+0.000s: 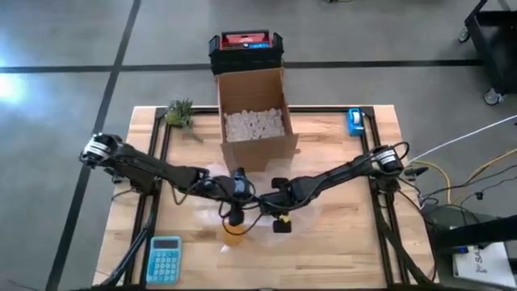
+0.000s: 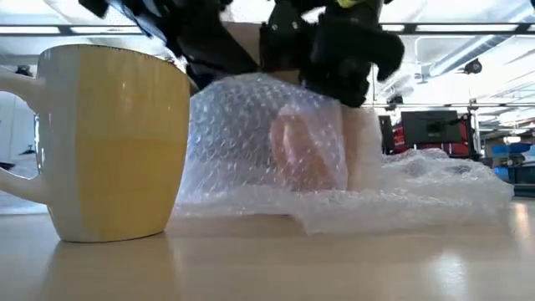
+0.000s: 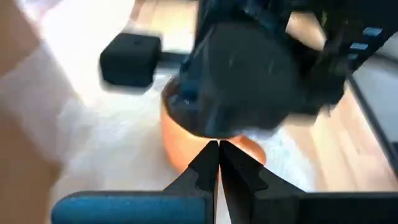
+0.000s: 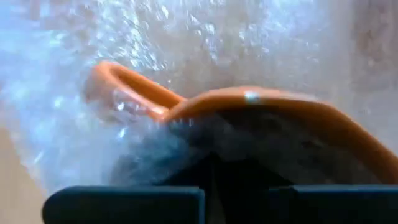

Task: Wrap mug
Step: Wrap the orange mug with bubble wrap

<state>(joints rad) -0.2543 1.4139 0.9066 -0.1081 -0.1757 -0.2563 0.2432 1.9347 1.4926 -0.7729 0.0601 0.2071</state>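
An orange mug (image 2: pixel 305 159) lies under a clear sheet of bubble wrap (image 2: pixel 251 142) at the table's middle. The sheet rises over the mug, and the rest of it spreads flat on the table toward the right (image 2: pixel 435 180). My left gripper (image 3: pixel 218 152) is shut, with its tips against the wrapped mug (image 3: pixel 180 134). My right gripper (image 1: pixel 280 212) hangs right over the mug, whose handle and rim (image 4: pixel 261 102) fill the right wrist view. A yellow mug (image 1: pixel 234 234) stands upright on its base closer to the near edge, free of both grippers. My left gripper is shut on the bubble wrap (image 3: pixel 273 134) beside the orange mug's wall, the two fingers pressed together at their tips. It comes in slanting down from the table's left. I cannot tell whether it has an edge or a fold. The wrap stays draped over the mug.
A cardboard box (image 1: pixel 254 117) of white packing pieces stands behind the mugs, with a black crate (image 1: pixel 245 47) beyond it. A small plant (image 1: pixel 179 113) sits at the far left, a blue object (image 1: pixel 355 121) at the far right, and a blue calculator (image 1: pixel 165 259) at the near left.
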